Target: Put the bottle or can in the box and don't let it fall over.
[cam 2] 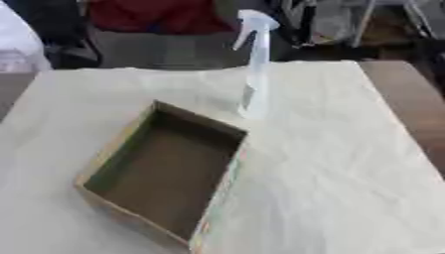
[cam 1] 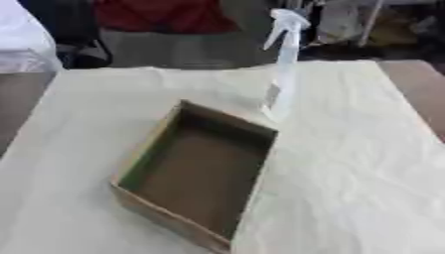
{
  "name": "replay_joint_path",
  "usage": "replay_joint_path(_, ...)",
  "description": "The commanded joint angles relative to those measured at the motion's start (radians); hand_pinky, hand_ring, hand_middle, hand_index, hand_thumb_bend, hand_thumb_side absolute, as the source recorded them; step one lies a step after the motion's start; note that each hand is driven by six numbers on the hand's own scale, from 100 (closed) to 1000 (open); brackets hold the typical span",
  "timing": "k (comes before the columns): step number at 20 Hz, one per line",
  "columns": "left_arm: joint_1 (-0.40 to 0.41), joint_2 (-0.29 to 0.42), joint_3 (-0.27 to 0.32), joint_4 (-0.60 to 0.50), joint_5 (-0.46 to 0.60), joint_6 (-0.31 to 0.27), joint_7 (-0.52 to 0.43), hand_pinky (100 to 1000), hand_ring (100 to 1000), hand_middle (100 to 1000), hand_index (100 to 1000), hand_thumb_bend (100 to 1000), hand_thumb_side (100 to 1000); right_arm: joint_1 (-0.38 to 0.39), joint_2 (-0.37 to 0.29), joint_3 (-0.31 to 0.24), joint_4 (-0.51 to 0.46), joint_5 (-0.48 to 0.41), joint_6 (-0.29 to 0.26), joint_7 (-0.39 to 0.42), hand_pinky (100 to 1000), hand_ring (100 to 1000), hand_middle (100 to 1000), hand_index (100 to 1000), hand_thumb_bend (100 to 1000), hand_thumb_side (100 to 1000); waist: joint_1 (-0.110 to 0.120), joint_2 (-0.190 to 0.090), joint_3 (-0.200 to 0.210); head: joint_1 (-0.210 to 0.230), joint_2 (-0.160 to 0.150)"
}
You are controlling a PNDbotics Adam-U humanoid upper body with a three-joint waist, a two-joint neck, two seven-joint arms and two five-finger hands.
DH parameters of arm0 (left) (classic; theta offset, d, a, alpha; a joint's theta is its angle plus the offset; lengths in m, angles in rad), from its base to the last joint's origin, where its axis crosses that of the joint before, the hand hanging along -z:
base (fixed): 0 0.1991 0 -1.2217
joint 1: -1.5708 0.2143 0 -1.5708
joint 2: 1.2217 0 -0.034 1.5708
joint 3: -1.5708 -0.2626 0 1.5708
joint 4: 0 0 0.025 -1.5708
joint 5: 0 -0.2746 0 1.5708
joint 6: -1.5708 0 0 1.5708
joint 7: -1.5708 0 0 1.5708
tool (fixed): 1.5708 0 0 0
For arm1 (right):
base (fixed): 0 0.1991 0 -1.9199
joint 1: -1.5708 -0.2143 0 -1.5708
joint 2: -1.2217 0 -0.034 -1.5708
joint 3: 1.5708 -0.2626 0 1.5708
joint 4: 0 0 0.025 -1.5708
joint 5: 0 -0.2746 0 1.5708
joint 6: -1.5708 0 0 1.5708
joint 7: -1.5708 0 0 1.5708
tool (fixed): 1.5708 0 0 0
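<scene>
**Bottle upright beside the box, nothing grasped yet**

Neither of your hands shows in either view, so whether their fingers are apart, together or clamped on anything cannot be told from here; the tall clear spray bottle [cam 1: 282, 74] is held by nothing that can be seen. It stands upright on the pale cloth-covered desk [cam 1: 365, 163], just beyond the far right corner of the open cardboard box [cam 1: 195, 178], near it but seemingly not touching. Its white trigger head points toward your left.

The box lies askew on the desk, open side up, with nothing in it as far as you can see. That gives you a flat floor to set the bottle on, and the low walls should be simple to clear.

By the look of it, the task has not begun. The bottle is slender and tall, so it will likely tip easily: consider gripping the body low rather than at the trigger head, lifting straight, and setting it down squarely before you let go.
</scene>
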Motion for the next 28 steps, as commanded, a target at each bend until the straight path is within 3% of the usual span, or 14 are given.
replay_joint_path(1, -0.007, 0.049, 0.009, -0.022, 0.005, 0.001, 0.004, 880, 847, 799, 877, 389, 640, -0.025, -0.028, 0.002, -0.021, -0.014, -0.001, 0.009, 880, 886, 877, 887, 100, 681, 0.000, -0.006, 0.002, -0.010, -0.074)
replay_joint_path(3, -0.007, 0.049, 0.009, -0.024, 0.006, 0.001, 0.004, 880, 848, 799, 877, 389, 641, -0.027, -0.027, 0.007, -0.020, -0.011, -0.001, 0.014, 881, 887, 877, 887, 100, 679, 0.000, -0.004, 0.002, -0.012, -0.092)
replay_joint_path(10, -0.010, 0.045, 0.008, -0.021, 0.007, 0.003, 0.001, 879, 847, 799, 877, 387, 644, -0.029, -0.023, 0.020, -0.023, -0.001, -0.015, 0.057, 895, 911, 895, 894, 100, 612, 0.000, 0.002, 0.003, -0.029, -0.092)
replay_joint_path(16, -0.010, 0.046, 0.009, -0.023, 0.007, 0.003, 0.002, 879, 847, 797, 876, 385, 648, -0.034, -0.022, 0.016, -0.019, -0.003, -0.030, 0.103, 901, 921, 901, 901, 113, 523, 0.001, 0.016, 0.006, -0.040, -0.117)
replay_joint_path(27, -0.010, 0.045, 0.009, -0.027, 0.008, 0.004, 0.003, 879, 847, 796, 876, 385, 651, -0.041, -0.019, 0.014, -0.016, -0.009, -0.037, 0.098, 901, 928, 901, 903, 136, 488, 0.001, 0.027, 0.009, -0.043, -0.107)
replay_joint_path(28, -0.010, 0.045, 0.008, -0.028, 0.008, 0.004, 0.002, 878, 846, 792, 873, 383, 655, -0.045, -0.018, 0.005, -0.016, -0.007, -0.038, 0.092, 893, 912, 883, 894, 232, 326, 0.001, 0.033, 0.013, -0.046, -0.107)
